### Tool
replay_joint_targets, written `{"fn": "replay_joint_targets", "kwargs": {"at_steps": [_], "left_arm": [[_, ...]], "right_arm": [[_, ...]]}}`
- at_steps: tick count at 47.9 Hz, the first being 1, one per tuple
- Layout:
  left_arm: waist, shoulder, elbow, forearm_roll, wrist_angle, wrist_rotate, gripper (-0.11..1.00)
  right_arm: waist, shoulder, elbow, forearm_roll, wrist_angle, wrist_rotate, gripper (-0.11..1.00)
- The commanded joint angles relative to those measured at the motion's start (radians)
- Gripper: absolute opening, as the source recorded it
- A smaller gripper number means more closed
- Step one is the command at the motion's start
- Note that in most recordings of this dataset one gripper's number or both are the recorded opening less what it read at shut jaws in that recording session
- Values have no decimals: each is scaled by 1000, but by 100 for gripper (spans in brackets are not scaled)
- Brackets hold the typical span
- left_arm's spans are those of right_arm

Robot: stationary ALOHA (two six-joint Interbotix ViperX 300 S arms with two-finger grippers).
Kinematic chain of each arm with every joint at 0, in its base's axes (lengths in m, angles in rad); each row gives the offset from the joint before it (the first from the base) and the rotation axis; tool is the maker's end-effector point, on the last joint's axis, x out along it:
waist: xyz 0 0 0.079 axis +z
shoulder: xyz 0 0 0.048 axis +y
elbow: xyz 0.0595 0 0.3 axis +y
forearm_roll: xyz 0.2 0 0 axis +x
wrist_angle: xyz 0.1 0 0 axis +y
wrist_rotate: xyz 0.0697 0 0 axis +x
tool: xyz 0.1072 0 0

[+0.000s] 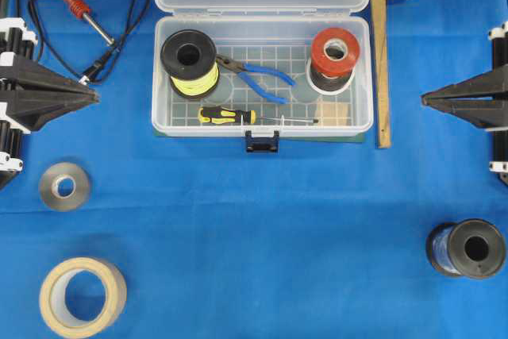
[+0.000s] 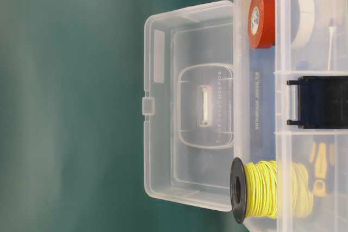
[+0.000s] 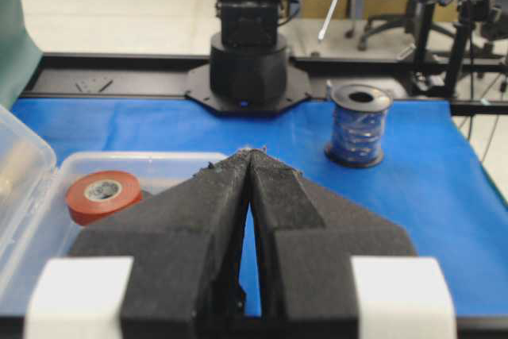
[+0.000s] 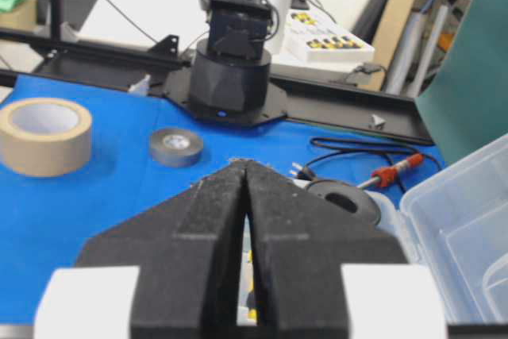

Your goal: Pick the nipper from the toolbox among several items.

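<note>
I find the left gripper (image 1: 95,97) with its jaws pressed together on nothing, parked at the left edge of the overhead view; the right gripper (image 1: 425,99) is likewise closed and empty at the right edge. Both tips point inward at the toolbox (image 1: 163,77), which sits between them with its lid thrown back.

From the left gripper, the nipper (image 1: 252,76) lies ahead and across the box's near wall, beyond the yellow wire spool (image 1: 190,61). It rests flat on the gridded floor, long axis running roughly across the box, dark nose toward the left gripper, blue handles splayed toward the right one. I judge the two arms about equally distant, the left slightly nearer the nose.

Clearances: the spool is touching or just beside the nose; the screwdriver (image 1: 230,115) lies near the lower handle; the red tape roll (image 1: 333,53) stands apart beyond the handles. The handles offer the more open approach from above.
</note>
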Motion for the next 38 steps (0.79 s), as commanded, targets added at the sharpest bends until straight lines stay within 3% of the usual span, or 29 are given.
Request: {"fn": "replay_joint_targets", "kwargs": {"at_steps": [1,13,31,34,38], "left_arm": [[2,9,-17,-26,-8,14,0],[2,11,-17,-28,-12,20,0],[0,12,-15,-31,-6,18,0],[0,12,-17,-31,-6,15,0],[0,14,-15,-31,-8,15,0]], "right_arm": [[-5,14,-35,2,-6,2,0],[-77,132,-186,3,172,14,0],[-221,517,-486,5,479,32,1],[-247,600,-541,5,537,32,12],[-267,692,-612,0,614,29,35]]}}
